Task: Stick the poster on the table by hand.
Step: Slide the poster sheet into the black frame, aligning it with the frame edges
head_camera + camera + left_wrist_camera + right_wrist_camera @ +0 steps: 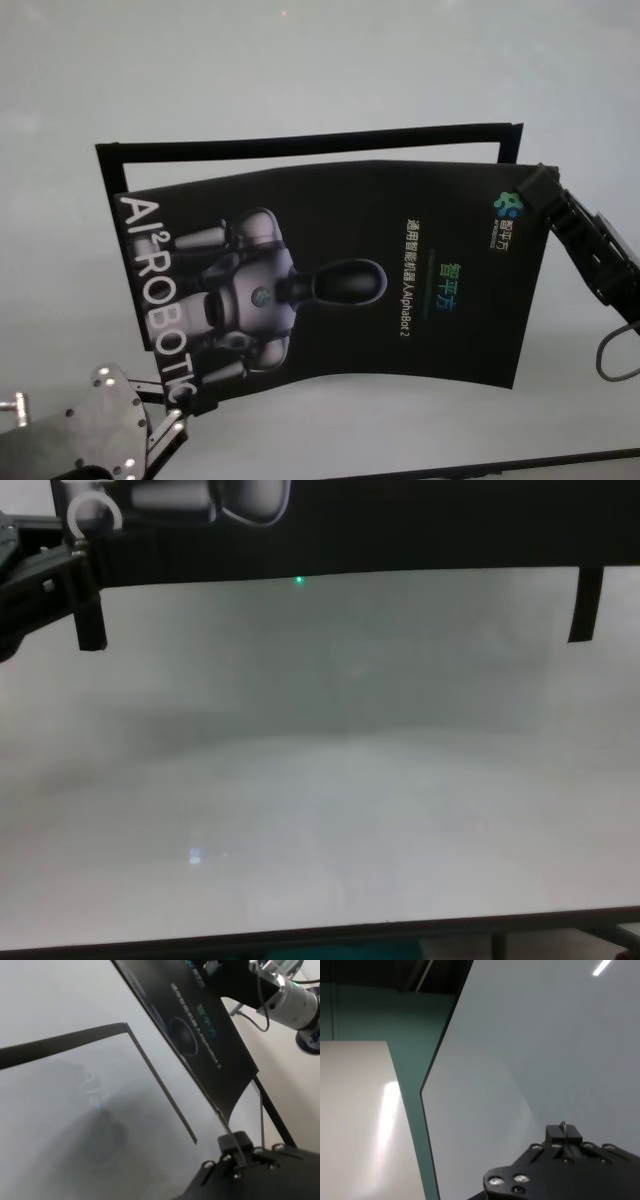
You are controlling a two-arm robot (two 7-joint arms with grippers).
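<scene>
Left claw (185, 410), lower left of the head view, pinches the poster's (340, 270) near corner. Right claw (535, 190), upper right, appears to clamp the opposite corner, though its fingertips are hidden behind the sheet. The poster hangs bowed between them, above the table (300, 60), with a thin black frame outline (300, 140) on the tabletop just beyond it. To do the step well, probably keep the sheet taut, square it to the outline, and lower one edge first.
</scene>
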